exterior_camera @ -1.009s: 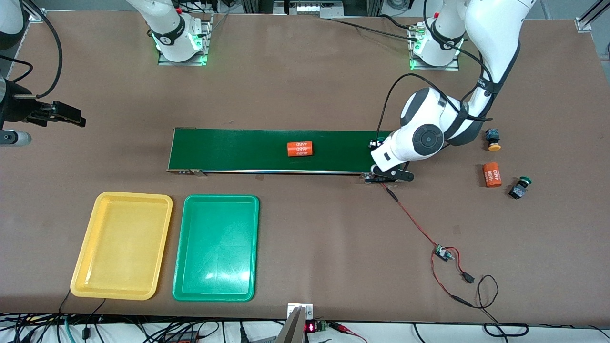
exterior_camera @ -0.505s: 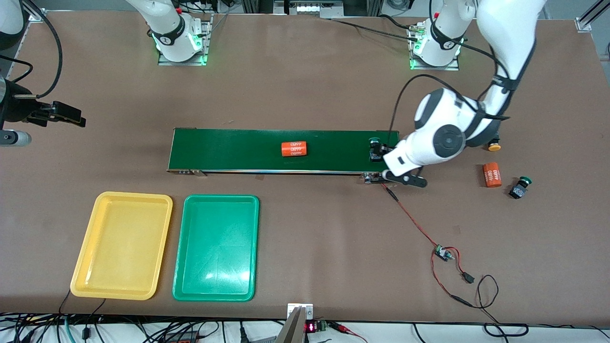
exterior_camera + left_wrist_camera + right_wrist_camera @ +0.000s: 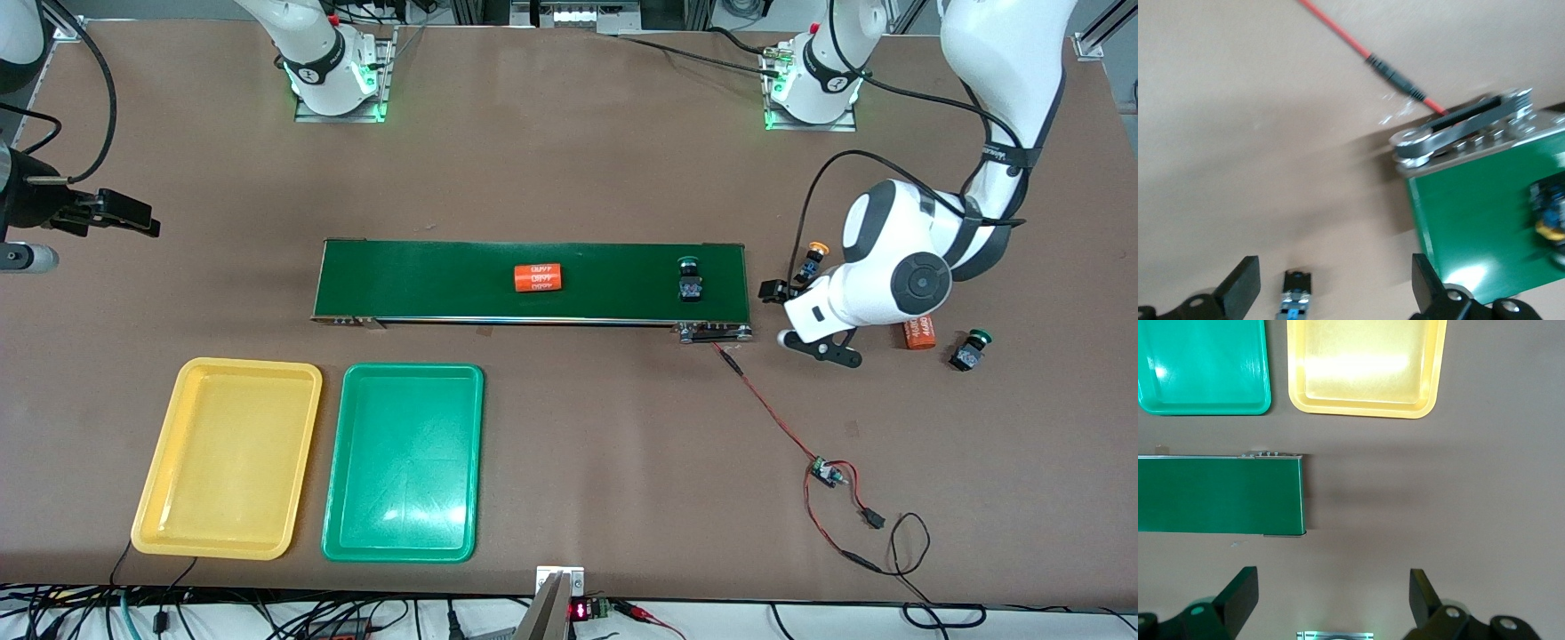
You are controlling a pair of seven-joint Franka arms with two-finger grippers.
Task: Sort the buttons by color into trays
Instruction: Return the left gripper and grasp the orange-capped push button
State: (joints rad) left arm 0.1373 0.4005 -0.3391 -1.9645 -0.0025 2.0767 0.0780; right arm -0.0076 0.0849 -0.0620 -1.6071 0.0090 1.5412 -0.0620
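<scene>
A green-capped button (image 3: 689, 283) lies on the conveyor belt (image 3: 427, 280) near the left arm's end, a yellow-capped button (image 3: 811, 260) just off it. The left gripper (image 3: 797, 327), jaws wide and empty, hovers over the table there and should centre over the yellow-capped body before descending. The right gripper (image 3: 1328, 600) waits open and empty over bare table at its own end, both trays (image 3: 404, 462) unfilled.

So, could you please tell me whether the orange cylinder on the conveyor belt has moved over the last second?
Yes. The orange cylinder has shifted along the conveyor belt toward the right arm's end of the table, closing on the belt's end there.
</scene>
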